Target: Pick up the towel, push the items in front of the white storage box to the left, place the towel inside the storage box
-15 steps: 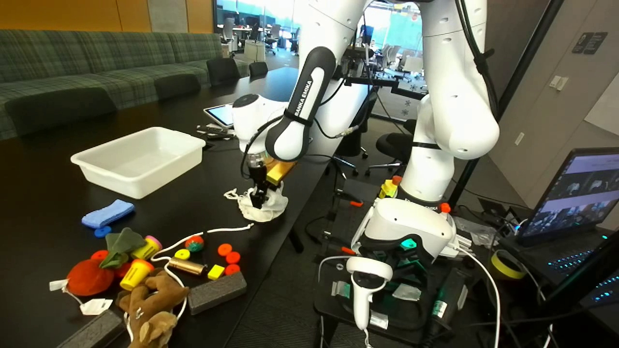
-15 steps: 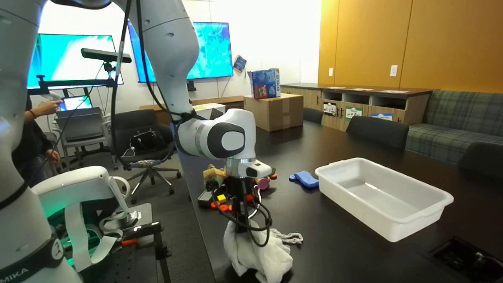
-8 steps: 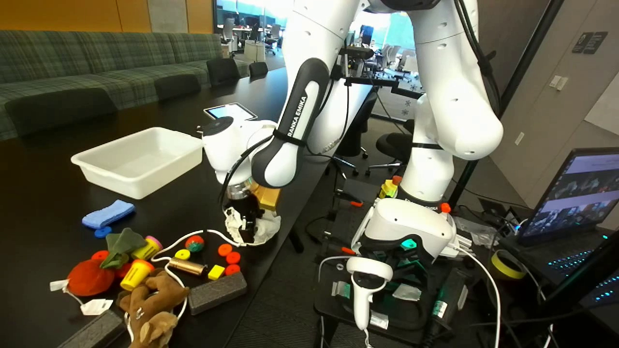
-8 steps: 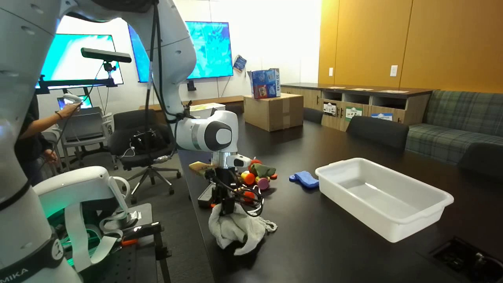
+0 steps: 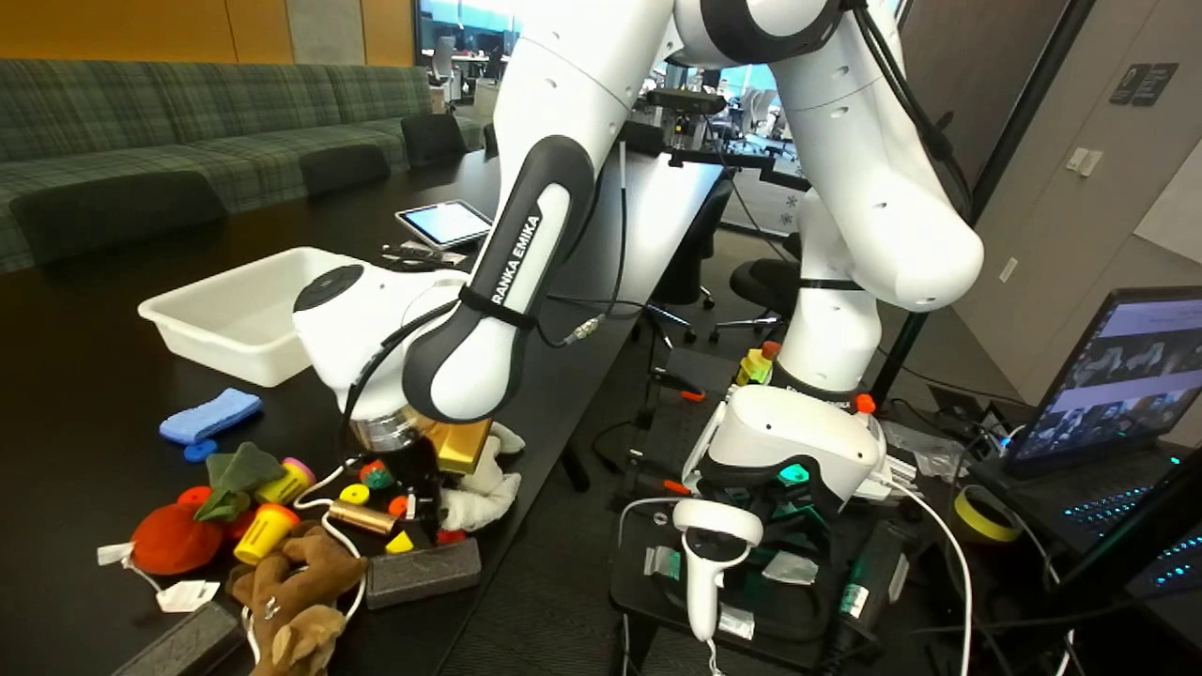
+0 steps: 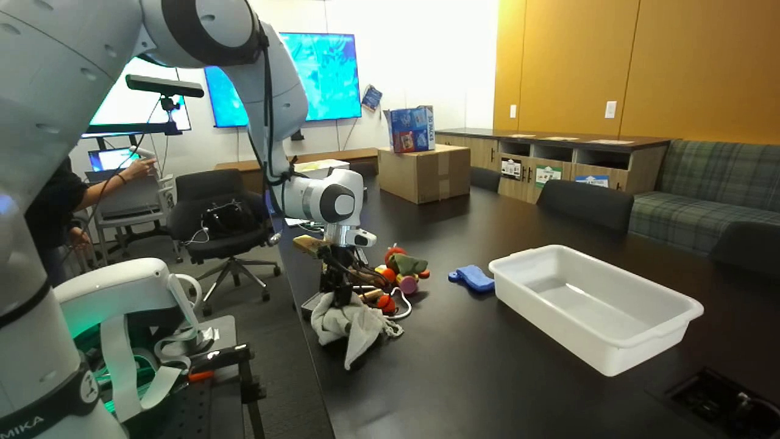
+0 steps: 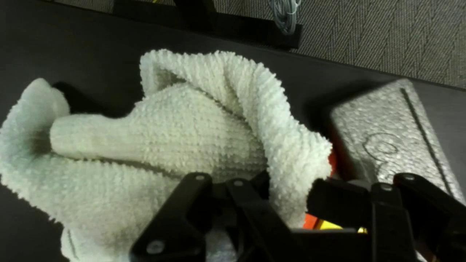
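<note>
Off-white and crumpled, the terry towel [image 7: 204, 134] was pinched in the black two-finger gripper [image 7: 289, 189], and the white rectangular plastic box [image 6: 567, 329] it was meant for stood well apart, to the right in an exterior view.

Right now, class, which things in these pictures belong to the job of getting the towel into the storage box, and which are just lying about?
Belonging to the job:
hand, closed on the white towel
white storage box
likely items to push: blue pad, red soft toy, grey blocks

Just lying about:
tablet
laptop
white headset
cardboard box
</note>
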You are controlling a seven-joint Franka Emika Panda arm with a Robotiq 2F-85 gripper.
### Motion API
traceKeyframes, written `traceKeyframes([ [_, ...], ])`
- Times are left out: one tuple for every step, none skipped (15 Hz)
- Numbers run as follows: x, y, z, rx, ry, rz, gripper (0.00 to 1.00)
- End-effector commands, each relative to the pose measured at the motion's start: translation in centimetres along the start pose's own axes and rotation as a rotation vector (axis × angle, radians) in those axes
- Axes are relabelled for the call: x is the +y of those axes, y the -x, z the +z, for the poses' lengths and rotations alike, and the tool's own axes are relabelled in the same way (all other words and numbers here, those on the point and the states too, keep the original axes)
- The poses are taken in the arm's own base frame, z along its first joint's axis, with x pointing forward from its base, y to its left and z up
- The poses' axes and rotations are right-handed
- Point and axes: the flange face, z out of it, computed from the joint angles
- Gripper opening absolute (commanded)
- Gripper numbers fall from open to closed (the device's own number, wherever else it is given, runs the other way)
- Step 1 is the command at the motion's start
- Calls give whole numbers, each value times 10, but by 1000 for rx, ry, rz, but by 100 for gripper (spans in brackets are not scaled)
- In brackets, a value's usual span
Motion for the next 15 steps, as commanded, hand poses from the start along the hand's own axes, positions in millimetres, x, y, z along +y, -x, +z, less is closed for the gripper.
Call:
traceKeyframes([
  [-41, -30, -10, -24, -52, 40, 13],
  [-50, -36, -15, -13, -67, 60, 14],
  [-61, -42, -19, -10, -87, 73, 14],
  [-70, -46, -27, 2, -104, 87, 14],
  [-79, -51, -32, 22, -115, 97, 14],
  [-85, -55, -39, 31, -125, 106, 14],
  [-90, -60, -44, 43, -138, 118, 13],
  [-95, -62, -52, 49, -153, 124, 14],
  [-99, -65, -59, 53, -171, 131, 14],
  [-102, -67, -66, 60, -186, 137, 14],
  [-103, -70, -75, 64, -204, 142, 14],
  [-102, -70, -83, 67, -220, 144, 14],
  [-99, -71, -93, 73, -236, 147, 13],
  [-94, -72, -103, 77, -251, 147, 14],
  [-86, -73, -113, 92, -265, 160, 14],
])
